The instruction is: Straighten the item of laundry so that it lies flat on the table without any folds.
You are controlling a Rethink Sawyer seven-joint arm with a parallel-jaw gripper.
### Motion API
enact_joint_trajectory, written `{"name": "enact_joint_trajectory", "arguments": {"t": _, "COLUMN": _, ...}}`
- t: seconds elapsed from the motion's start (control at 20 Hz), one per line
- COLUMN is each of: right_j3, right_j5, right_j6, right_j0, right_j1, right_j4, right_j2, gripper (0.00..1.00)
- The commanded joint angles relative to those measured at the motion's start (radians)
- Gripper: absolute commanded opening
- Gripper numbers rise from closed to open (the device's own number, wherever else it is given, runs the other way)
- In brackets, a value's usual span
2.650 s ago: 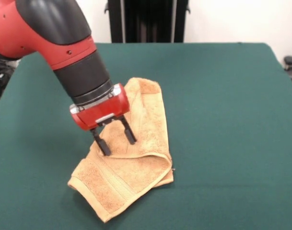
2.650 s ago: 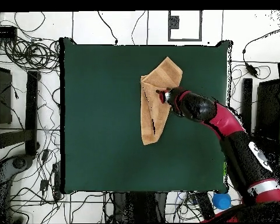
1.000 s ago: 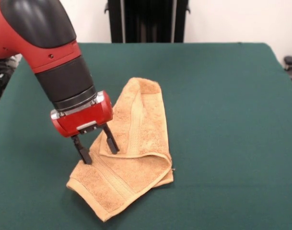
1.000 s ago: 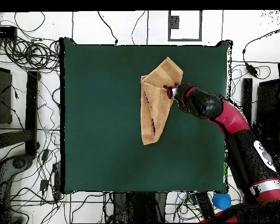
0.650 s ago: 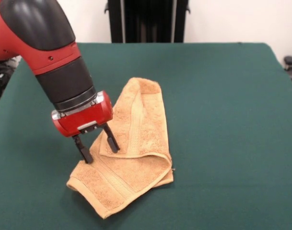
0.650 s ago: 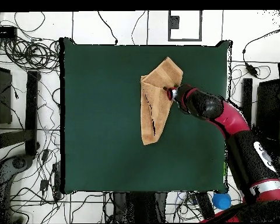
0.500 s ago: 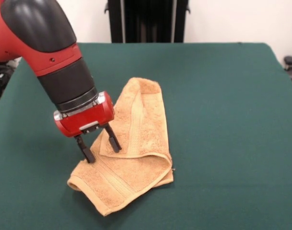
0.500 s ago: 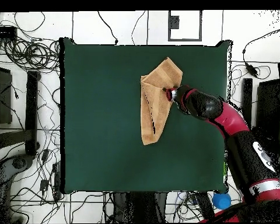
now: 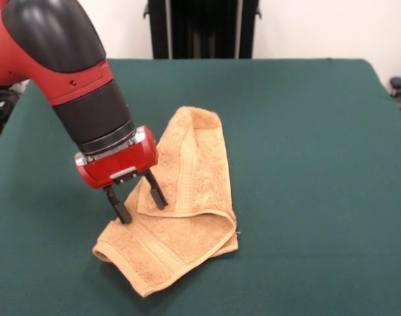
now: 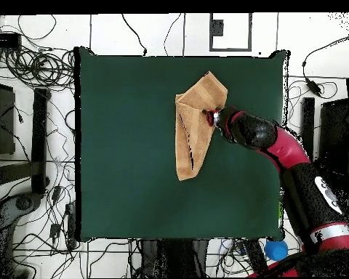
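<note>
- One towel point(image 9: 180, 204), orange-tan terry, lies folded over itself on the green counter point(image 9: 305, 131), a long panel running away from the camera and a doubled, band-striped flap at its nearer end; in the overhead view the towel point(image 10: 195, 123) sits above the counter's point(image 10: 126, 145) middle, nearer the edge away from the robot's base.
- The tool point(image 9: 135, 201) stands at the towel's edge on the arm's side, fingers spread and gripping nothing: one finger beside the long panel's hem, the other at the edge of the doubled flap. Whether the tips touch the cloth cannot be told.
- From overhead, the tool point(image 10: 210, 116) meets the towel's side border, with the red and black arm reaching in from the counter's lower corner.
- A few seconds ago the tool stood slightly further in over the long panel; it has since shifted a little sideways at the towel's border and, over the last second, has barely moved. The towel's near edge has shifted slightly and curled up; its main folds look unchanged.
- Judgement: the arm appears to be lining up a pinch on the border layer, and the flattening itself has not begun.
- Next, the fingers would probably need to close on the upper layer alone and draw it outward, away from the towel's centre.
- Risk: catching both layers would likely drag the whole towel across the counter instead of opening it.
</note>
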Motion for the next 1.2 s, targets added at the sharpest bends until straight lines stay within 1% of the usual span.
{"name": "enact_joint_trajectory", "arguments": {"t": 0.05, "right_j3": 0.082, "right_j5": 0.144, "right_j6": -0.039, "right_j0": 0.045, "right_j1": 0.066, "right_j4": -0.022, "right_j2": -0.003, "gripper": 1.00}}
{"name": "enact_joint_trajectory", "arguments": {"t": 0.3, "right_j3": 0.091, "right_j5": 0.148, "right_j6": -0.034, "right_j0": 0.040, "right_j1": 0.071, "right_j4": -0.015, "right_j2": 0.001, "gripper": 1.00}}
{"name": "enact_joint_trajectory", "arguments": {"t": 0.55, "right_j3": 0.138, "right_j5": 0.123, "right_j6": 0.017, "right_j0": 0.041, "right_j1": 0.058, "right_j4": 0.000, "right_j2": 0.003, "gripper": 1.00}}
{"name": "enact_joint_trajectory", "arguments": {"t": 1.2, "right_j3": 0.133, "right_j5": 0.129, "right_j6": 0.043, "right_j0": 0.058, "right_j1": 0.053, "right_j4": 0.017, "right_j2": 0.000, "gripper": 1.00}}
